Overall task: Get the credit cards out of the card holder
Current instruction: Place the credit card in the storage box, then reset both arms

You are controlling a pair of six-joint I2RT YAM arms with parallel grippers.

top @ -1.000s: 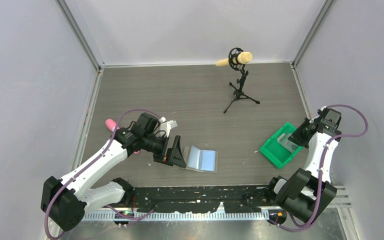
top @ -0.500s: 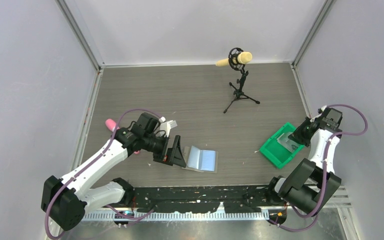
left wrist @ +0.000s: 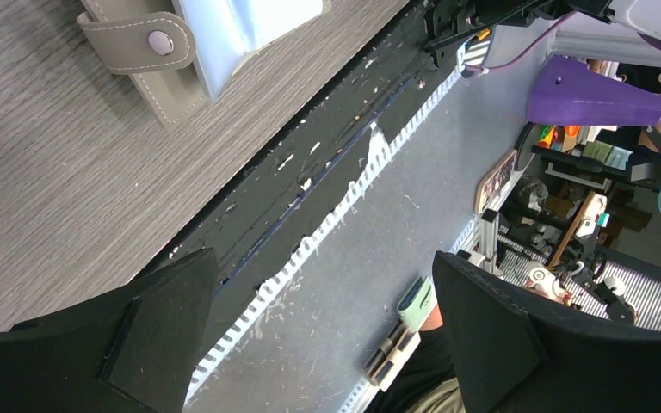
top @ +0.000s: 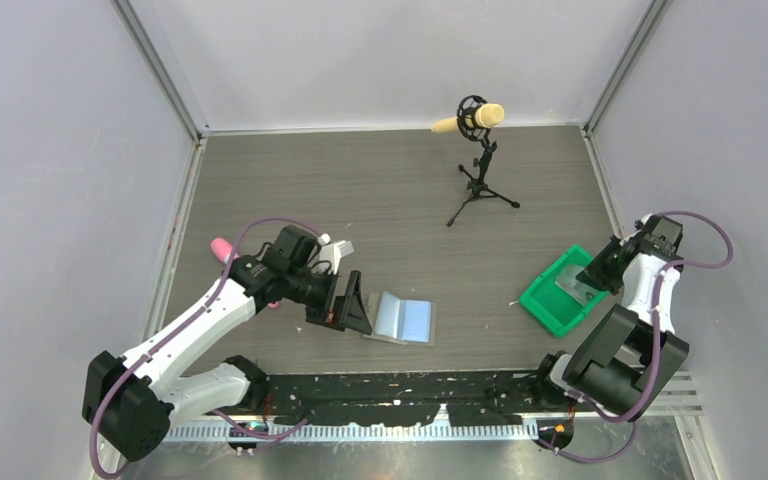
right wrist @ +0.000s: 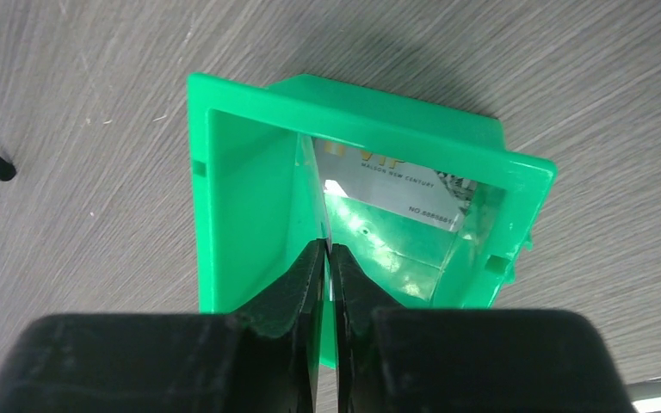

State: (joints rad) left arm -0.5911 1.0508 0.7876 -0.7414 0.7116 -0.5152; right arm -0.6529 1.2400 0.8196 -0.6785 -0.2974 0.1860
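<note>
Green plastic bin (right wrist: 245, 198) sits at the near right of the grey wood-grain tabletop (top: 360, 190), and the right end effector (right wrist: 327, 245) hangs just above its open top. Its fingers stand almost together, with only a thin slit between them; whether a card edge is pinched there cannot be told. One pale credit card (right wrist: 396, 185) with printed lettering lies inside the bin against the far wall. The card holder (top: 405, 319) lies open, blue side up, near the middle of the near edge, well apart from the bin. The left end effector (top: 348, 304) hovers just left of it, fingers spread wide and holding nothing. The step in hand looks like dropping a card into the bin. To do it well, the fingers should part fully while centred over the bin, then rise straight up clear of its walls, so nothing snags or tips it.
</note>
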